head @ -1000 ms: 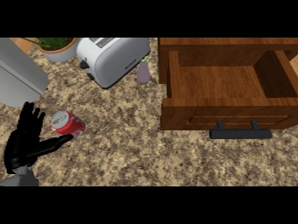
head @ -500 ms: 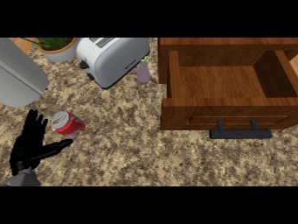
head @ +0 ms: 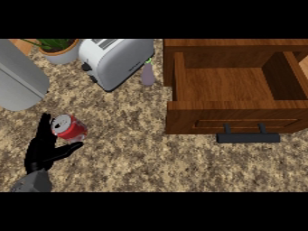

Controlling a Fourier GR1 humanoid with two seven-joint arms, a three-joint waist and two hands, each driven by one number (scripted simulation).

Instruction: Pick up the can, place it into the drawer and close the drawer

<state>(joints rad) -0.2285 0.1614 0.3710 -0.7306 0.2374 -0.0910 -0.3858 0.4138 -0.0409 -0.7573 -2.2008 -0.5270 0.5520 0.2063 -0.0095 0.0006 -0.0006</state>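
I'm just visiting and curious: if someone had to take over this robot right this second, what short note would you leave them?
Left hand: open, fingers straight, right beside the red can, thumb spread below it; not gripping it yet.
Right hand: not in view.
Can: stands upright on the counter, near the left edge, well away from the drawer.
Drawer: open, nothing visible inside, its dark handle facing the robot.
Done: the hand is in place at the can.
Left: close the fingers on the can, lift it, carry it across to the drawer, set it inside, push the drawer shut.
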